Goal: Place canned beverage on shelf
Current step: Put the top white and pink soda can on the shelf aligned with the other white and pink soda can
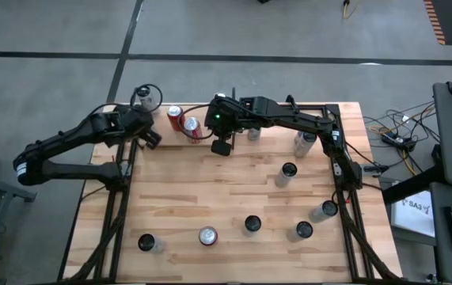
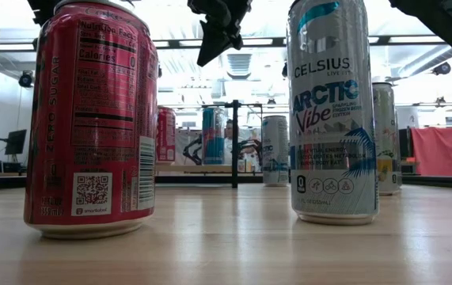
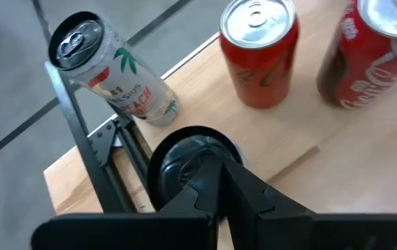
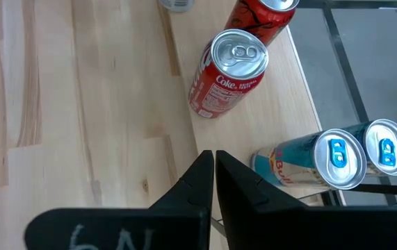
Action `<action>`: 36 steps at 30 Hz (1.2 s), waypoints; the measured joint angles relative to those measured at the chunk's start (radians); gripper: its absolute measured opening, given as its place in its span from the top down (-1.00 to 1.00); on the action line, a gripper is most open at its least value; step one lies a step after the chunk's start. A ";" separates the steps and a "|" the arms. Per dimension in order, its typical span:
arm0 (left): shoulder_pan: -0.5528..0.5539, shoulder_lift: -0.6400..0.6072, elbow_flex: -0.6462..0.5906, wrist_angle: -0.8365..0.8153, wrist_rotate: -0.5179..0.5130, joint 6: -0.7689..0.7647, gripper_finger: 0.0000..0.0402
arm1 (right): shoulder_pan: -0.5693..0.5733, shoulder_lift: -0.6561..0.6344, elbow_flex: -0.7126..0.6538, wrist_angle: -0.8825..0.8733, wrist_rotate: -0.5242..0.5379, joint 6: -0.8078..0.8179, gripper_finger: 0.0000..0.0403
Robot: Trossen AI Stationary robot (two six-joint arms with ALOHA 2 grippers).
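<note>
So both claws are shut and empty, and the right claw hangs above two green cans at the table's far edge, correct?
One thing is off: the cans are red, not green. The right wrist view shows the shut, empty right claw above two red cans, one marked Coke. The left claw is shut and empty too, above the far left corner of the table.

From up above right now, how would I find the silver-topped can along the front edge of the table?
Start at the wooden table and go to its near edge, the side away from both arms. A scattered row of cans stands there; the silver-topped can is second from the left. Its lid is bright silver with a red rim, while its neighbours, like the black-topped can, have dark lids.
</note>
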 joint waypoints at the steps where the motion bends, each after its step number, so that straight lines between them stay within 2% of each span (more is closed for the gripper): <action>1: 0.000 0.005 -0.001 0.000 -0.003 -0.005 1.00 | 0.000 0.000 0.000 0.000 0.000 0.000 0.95; 11: -0.001 0.018 0.059 0.003 0.004 0.020 1.00 | 0.000 0.000 0.000 0.000 0.000 0.000 0.95; 16: -0.001 0.009 0.078 0.001 0.200 0.073 1.00 | 0.000 0.000 0.000 -0.001 0.000 0.001 0.95; 18: -0.001 0.010 0.072 -0.009 0.244 0.078 1.00 | 0.000 0.000 0.000 0.000 0.000 0.000 0.95; 24: -0.001 0.035 0.052 -0.058 0.178 0.047 1.00 | 0.000 0.000 0.000 0.000 0.000 0.000 0.95; 31: -0.001 0.073 0.034 -0.058 0.147 0.022 1.00 | 0.000 0.000 0.000 0.000 0.000 -0.001 0.95; 36: -0.001 0.108 0.016 -0.057 0.086 -0.001 1.00 | 0.000 0.000 0.000 0.000 0.000 -0.001 0.95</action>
